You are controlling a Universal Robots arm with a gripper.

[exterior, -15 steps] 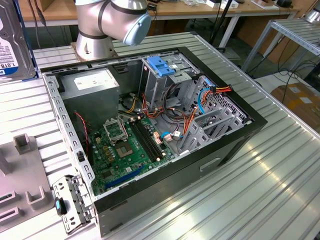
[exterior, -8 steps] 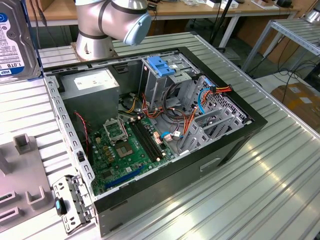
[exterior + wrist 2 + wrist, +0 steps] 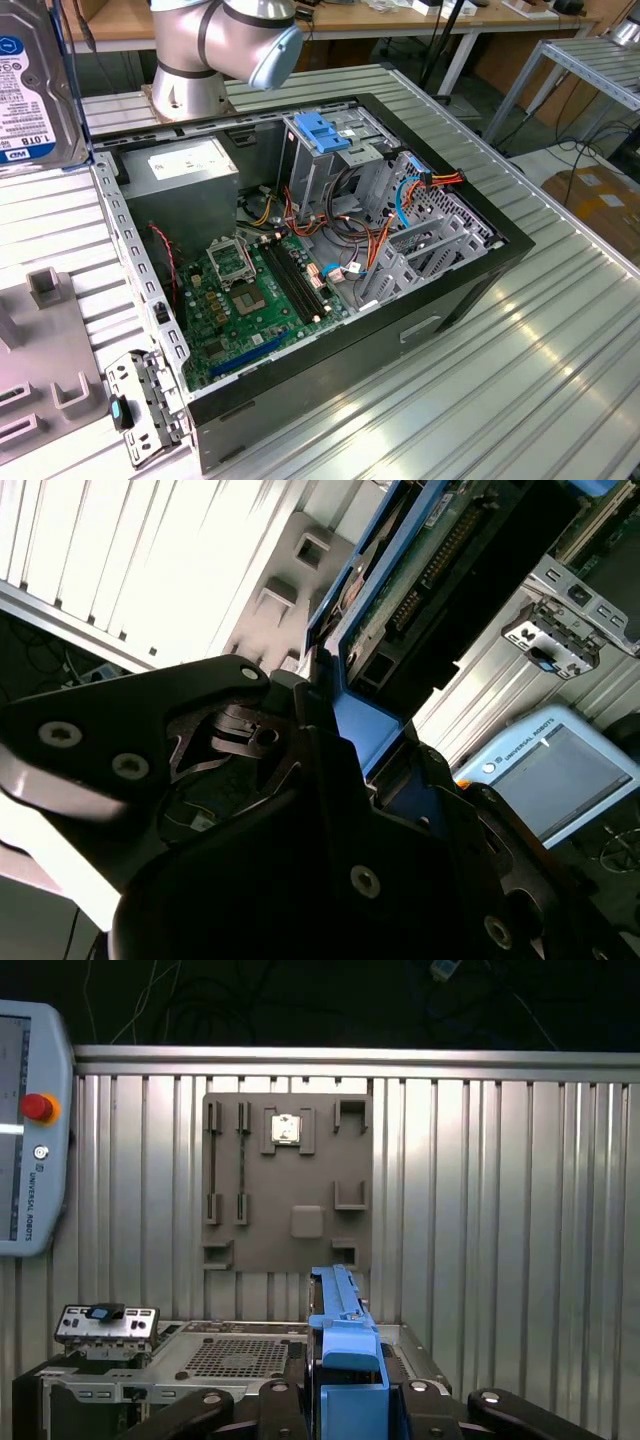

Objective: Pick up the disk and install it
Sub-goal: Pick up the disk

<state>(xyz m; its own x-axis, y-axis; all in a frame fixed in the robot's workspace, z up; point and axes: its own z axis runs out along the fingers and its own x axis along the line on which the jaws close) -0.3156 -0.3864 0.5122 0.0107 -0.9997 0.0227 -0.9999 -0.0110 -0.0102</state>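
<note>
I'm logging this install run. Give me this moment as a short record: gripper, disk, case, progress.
gripper: jaws shut on the disk
disk: held in the air at the exterior view's left, gripped by its blue side rails
computer case: lying open on the ribbed metal table
drive cage: inside the case, blue latch on top
progress: disk picked up, not yet in the case

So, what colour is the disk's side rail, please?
Blue; the disk's rail shows best in the first wrist view.
</note>
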